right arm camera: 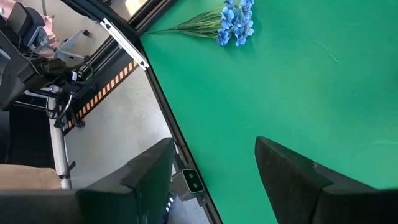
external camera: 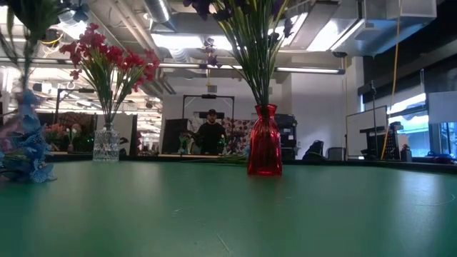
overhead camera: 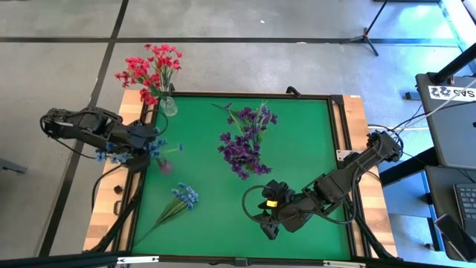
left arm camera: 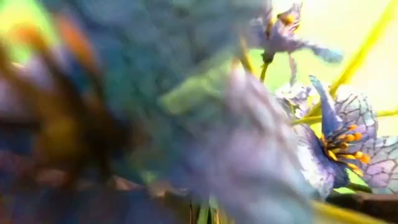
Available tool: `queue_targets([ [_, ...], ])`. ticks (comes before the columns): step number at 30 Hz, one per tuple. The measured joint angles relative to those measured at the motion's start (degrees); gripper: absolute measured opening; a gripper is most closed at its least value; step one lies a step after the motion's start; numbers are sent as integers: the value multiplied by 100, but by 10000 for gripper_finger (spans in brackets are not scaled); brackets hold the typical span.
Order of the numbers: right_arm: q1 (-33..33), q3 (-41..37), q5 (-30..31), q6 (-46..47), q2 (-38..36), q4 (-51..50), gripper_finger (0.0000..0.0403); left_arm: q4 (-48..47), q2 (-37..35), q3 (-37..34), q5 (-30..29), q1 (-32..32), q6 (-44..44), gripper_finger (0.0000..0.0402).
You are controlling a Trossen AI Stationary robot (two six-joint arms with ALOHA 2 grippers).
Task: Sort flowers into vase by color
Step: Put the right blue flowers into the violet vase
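Judging by what sits where, you're approx. halfway thru the sort. Red flowers (overhead camera: 152, 68) are done: the bunch stands upright in a clear glass vase (overhead camera: 170, 106) at the table's far left corner, just by the frame. Dark purple flowers (overhead camera: 247, 138) are done too, standing in a red vase (external camera: 264, 150) near the middle of the green table (overhead camera: 312, 134); from above the blooms hide that vase, but the low view shows it plainly. Light blue is what's left, and it's split in two. One blue sprig (overhead camera: 178, 203) lies flat on the table toward the near left side, well apart from both arms and untouched. The other blue blossoms (overhead camera: 111, 152) are at the left tool (overhead camera: 145, 145), which hangs over the table's left edge; they fill the left wrist view, too close and blurred to read, so I can't tell if that tool is clamped on the stem or has let go. A faint pinkish object (overhead camera: 165, 167) sits just beside it, poss. the blue vase, can't confirm. Right tool (right arm camera: 211, 180) waits near the table's front right w/ fingers spread apart and nothing between them. Remaining, in my view: seat the blue sprig at the left tool, then fetch the one lying flat.
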Motion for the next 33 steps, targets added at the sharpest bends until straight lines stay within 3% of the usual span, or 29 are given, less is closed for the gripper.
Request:
queue_targets([
  [10,0,0,0,-47,0,-39,230,95,0,0,-96,0,-205,103],
  [16,0,0,0,-67,0,-37,230,86,94,0,-96,160,-828,127],
  [21,0,0,0,-86,0,-33,230,58,244,2,357,554,-1072,141],
  [29,0,0,-100,-83,0,-21,230,49,411,2,-85,869,-932,160],
  [33,0,0,-112,-85,0,-20,230,39,414,5,662,970,-915,165],
])
